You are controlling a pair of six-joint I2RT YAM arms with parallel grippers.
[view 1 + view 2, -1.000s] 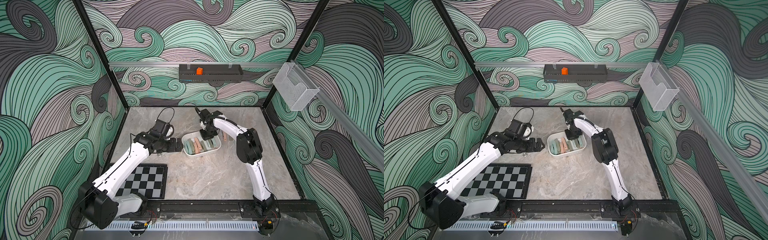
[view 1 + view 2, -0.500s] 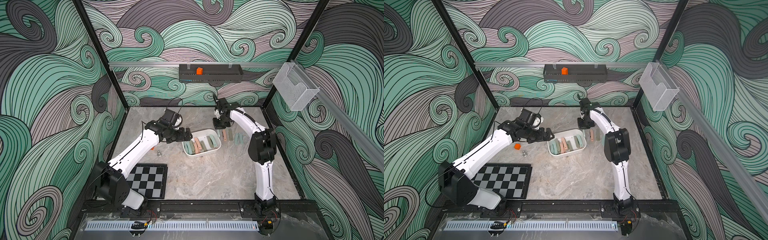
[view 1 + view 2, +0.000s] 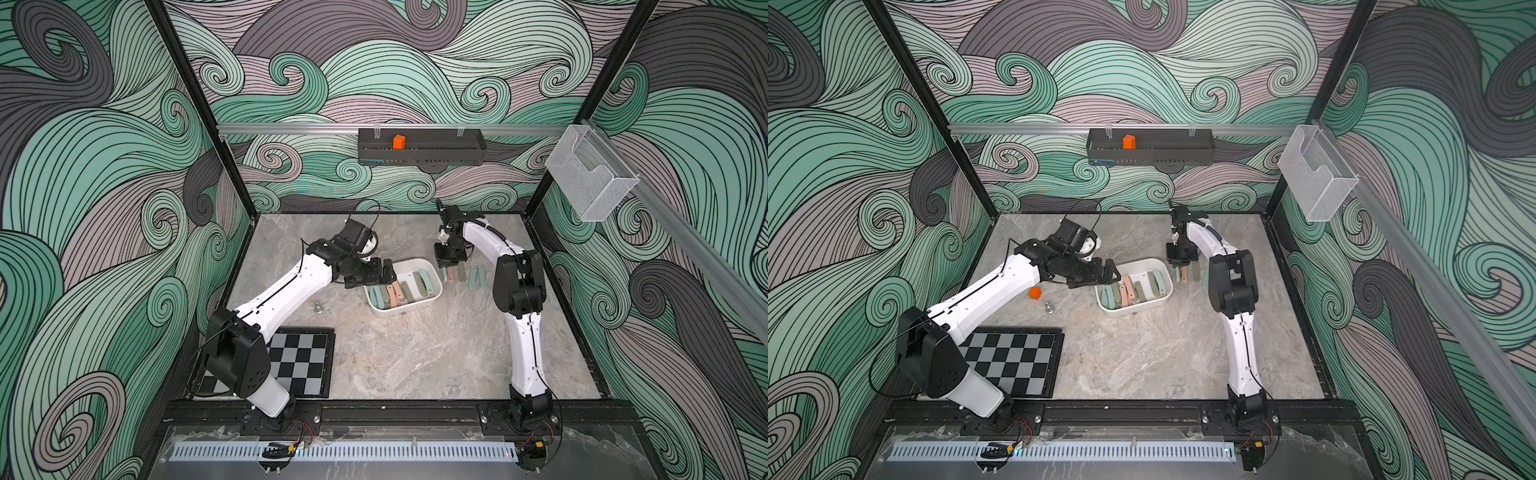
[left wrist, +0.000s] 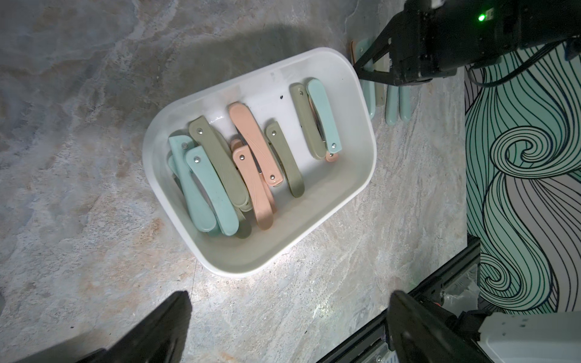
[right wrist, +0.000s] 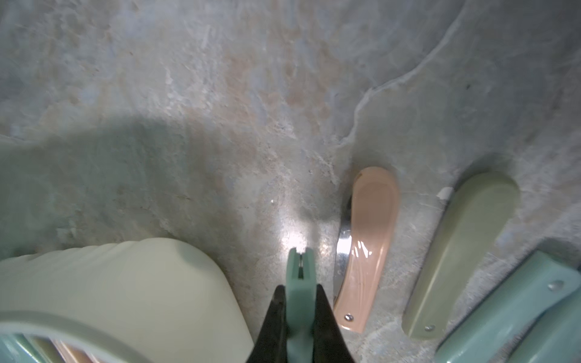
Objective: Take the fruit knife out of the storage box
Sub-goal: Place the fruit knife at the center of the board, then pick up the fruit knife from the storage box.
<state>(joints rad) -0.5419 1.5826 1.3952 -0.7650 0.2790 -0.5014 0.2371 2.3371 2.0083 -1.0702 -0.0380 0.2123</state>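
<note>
We hold the slim teal folding fruit knife point(image 5: 300, 267) clamped in the right gripper point(image 5: 300, 292), outside the white rounded plastic storage box point(image 5: 125, 298) and just beside its wall. We should lower it flat next to the pink folded knife point(image 5: 367, 235) before letting go (the left gripper point(image 3: 1111, 272) hovers, jaws apart). The grey marbled tabletop point(image 3: 415, 353) looks level, and green swirl-patterned walls point(image 3: 374, 62) enclose it.

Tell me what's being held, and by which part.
Right jaws pinch a slim teal plastic folded fruit knife by its flat sides, one end protruding. Left jaws: nothing.
</note>
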